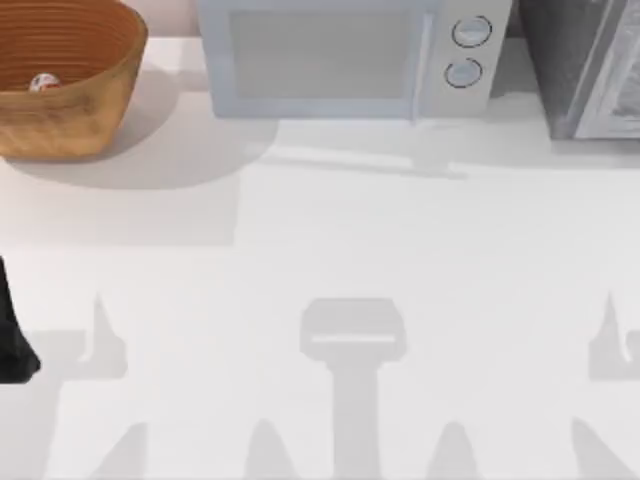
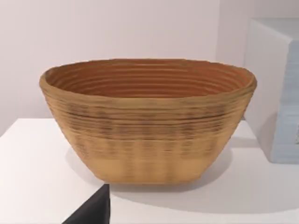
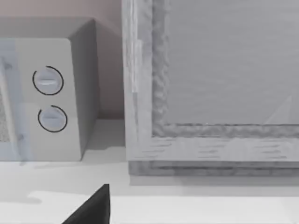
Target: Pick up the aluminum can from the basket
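Observation:
The orange-brown ribbed basket (image 1: 75, 115) stands at the table's far left corner. Inside it lies the aluminum can (image 1: 43, 83), small and silvery-white with red markings. In the left wrist view the basket (image 2: 149, 135) stands straight ahead at some distance, and its near wall hides the can. A dark piece of my left arm (image 1: 12, 345) shows at the table's left edge, well in front of the basket. A dark wedge of my left gripper (image 2: 93, 210) sits low in the left wrist view. A like wedge of my right gripper (image 3: 93, 207) faces the appliances at the back right.
A grey microwave (image 1: 330, 60) with two round knobs stands at the back centre, just right of the basket. A taller grey appliance (image 1: 590, 70) stands at the back right corner. Arm shadows fall across the white tabletop (image 1: 330, 250) in front.

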